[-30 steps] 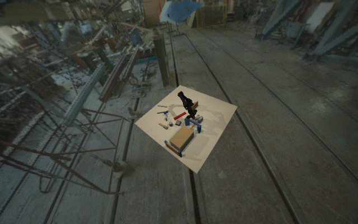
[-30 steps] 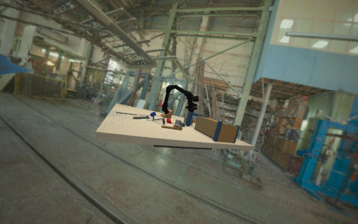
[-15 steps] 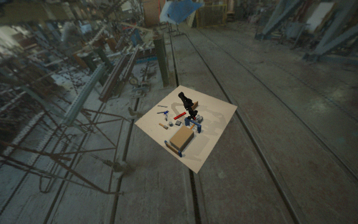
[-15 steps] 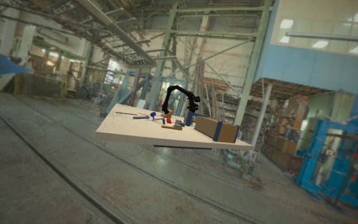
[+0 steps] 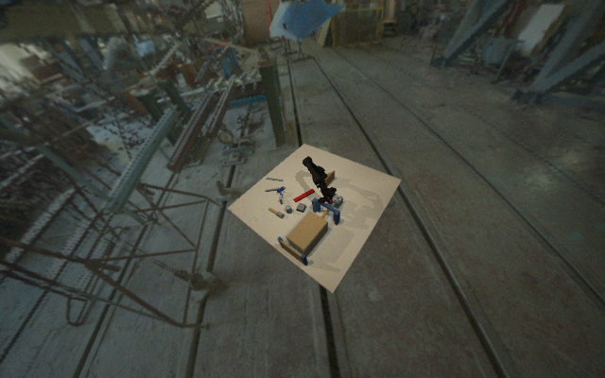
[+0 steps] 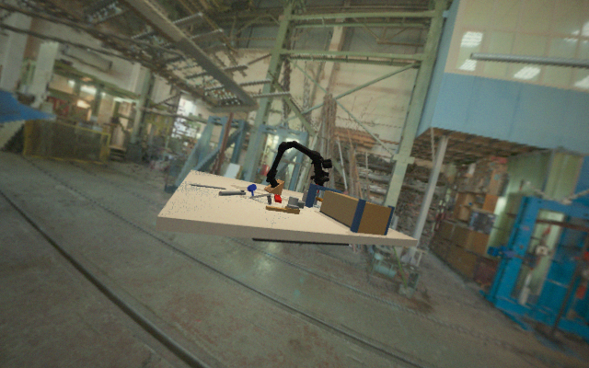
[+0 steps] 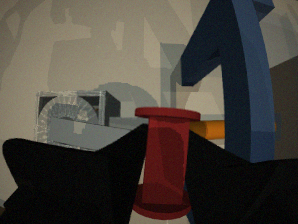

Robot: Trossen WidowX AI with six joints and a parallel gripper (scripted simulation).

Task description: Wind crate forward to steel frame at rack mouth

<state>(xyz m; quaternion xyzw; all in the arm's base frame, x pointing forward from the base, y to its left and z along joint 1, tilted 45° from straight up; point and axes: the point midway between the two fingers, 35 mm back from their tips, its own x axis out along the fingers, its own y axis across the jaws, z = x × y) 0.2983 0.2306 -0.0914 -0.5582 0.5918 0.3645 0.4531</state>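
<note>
- The pincer [image 7: 162, 163] is squeezed shut on the red handle [image 7: 164, 163], mid-frame, winding the winch [image 7: 73, 112].
- Next it likely needs more slow turns, crate [image 5: 307, 232] kept flat.

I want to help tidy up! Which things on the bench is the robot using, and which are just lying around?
In use: red handle in the jaws, grey winch, orange strap, crate, blue steel frame.
Lying about: red bar, grey cylinder, dark block, orange-handled tool, blue-handled tool, thin grey rod.

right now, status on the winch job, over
Gripper shut on red handle grip. Winch just ahead, orange strap running past blue frame. Crate's front partly visible from wrist. Nothing between gripper and winch.
</note>
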